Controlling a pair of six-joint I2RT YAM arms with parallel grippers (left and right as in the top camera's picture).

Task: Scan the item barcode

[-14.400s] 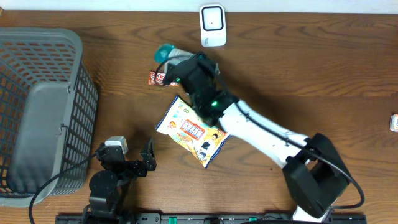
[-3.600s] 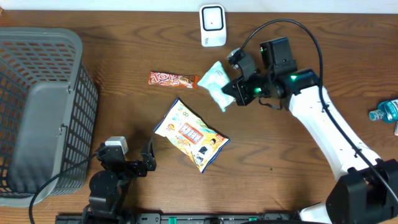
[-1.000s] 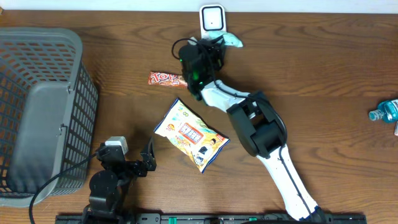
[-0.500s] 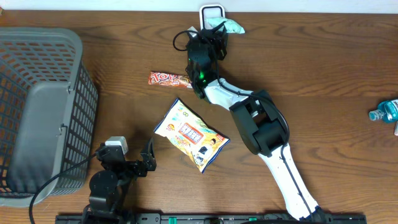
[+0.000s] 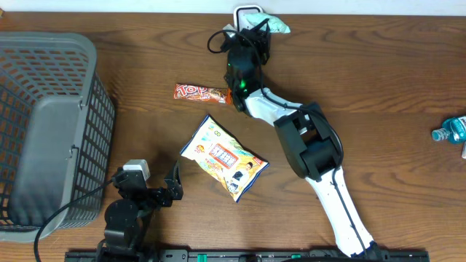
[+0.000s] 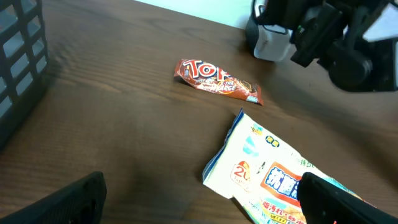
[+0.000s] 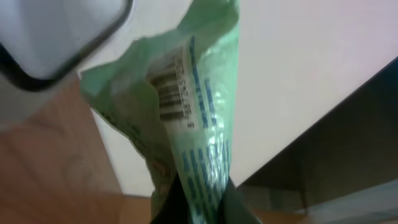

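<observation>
My right gripper (image 7: 196,198) is pinched tight on the lower end of the green packet (image 7: 193,106). It holds the packet up at the table's (image 5: 393,80) far edge, just beside the white scanner (image 7: 43,31). The barcode (image 7: 166,93) seems to face my wrist camera, though it's blurry. That arm stretches long across the wood, passing just beside the candy bar (image 5: 200,92), with open room to its right. My left gripper (image 6: 199,193) is spread wide and empty, well above the table near the snack bag (image 6: 273,180) and the basket (image 5: 51,124).
</observation>
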